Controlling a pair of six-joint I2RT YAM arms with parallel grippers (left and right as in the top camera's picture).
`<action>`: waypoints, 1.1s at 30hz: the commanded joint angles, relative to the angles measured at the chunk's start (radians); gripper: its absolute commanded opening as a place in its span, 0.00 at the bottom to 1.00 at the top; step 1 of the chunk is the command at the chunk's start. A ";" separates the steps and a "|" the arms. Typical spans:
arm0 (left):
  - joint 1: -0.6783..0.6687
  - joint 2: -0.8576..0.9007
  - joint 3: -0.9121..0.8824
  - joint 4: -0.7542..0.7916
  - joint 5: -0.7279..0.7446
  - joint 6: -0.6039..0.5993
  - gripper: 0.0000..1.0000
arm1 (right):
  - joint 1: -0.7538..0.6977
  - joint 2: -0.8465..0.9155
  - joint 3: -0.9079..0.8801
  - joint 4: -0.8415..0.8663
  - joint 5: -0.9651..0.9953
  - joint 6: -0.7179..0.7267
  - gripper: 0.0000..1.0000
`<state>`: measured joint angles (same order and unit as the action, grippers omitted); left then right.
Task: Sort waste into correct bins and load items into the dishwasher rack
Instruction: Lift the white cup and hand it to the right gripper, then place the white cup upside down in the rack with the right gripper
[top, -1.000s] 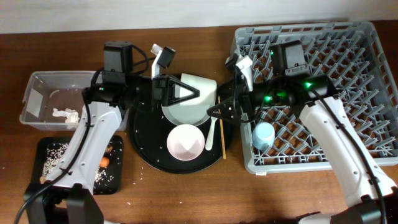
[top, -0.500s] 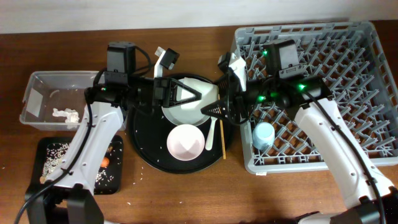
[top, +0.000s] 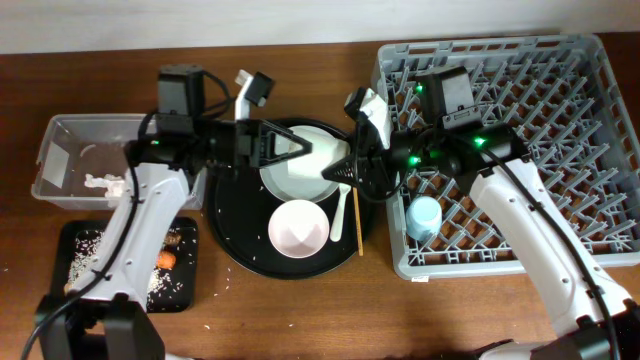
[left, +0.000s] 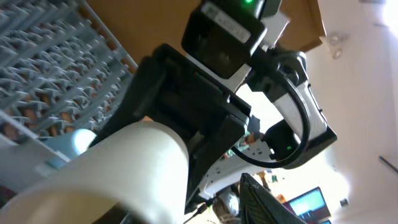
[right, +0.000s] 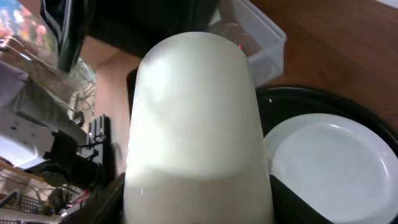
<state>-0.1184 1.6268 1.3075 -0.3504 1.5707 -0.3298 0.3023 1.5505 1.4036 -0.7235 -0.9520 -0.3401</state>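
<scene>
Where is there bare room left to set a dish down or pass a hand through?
Free: the dishwasher rack right of the light blue cup, and bare table in front of the round black tray. Crowded: over that tray, where left hand and right hand meet above the plate.

A brown wooden table (top: 300, 320) fills most of the overhead view, with a strip of pale wall (top: 200, 20) running along its far edge. A large round black tray (top: 235, 238) lies on the table a little left of centre. From the right wrist, part of the tray's dark rim (right: 329, 102) curves across bare brown wood (right: 348, 43), and blurred cables and equipment (right: 37, 143) crowd the left edge. The left wrist view takes in a bright white room and a small blue-lit screen (left: 308, 202) at the lower right.
</scene>
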 joint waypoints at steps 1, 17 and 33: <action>0.057 -0.006 0.003 0.005 0.003 0.009 0.42 | -0.053 -0.003 -0.003 -0.026 0.053 0.015 0.27; 0.021 -0.006 0.002 -0.105 -0.504 0.009 0.41 | -0.472 0.027 0.364 -0.811 0.982 0.533 0.21; -0.161 -0.006 0.002 -0.160 -1.048 0.009 0.99 | -0.472 0.225 0.133 -0.741 0.955 0.533 0.22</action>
<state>-0.2794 1.6268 1.3071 -0.5117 0.5297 -0.3328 -0.1696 1.7729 1.5654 -1.4956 0.0219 0.1890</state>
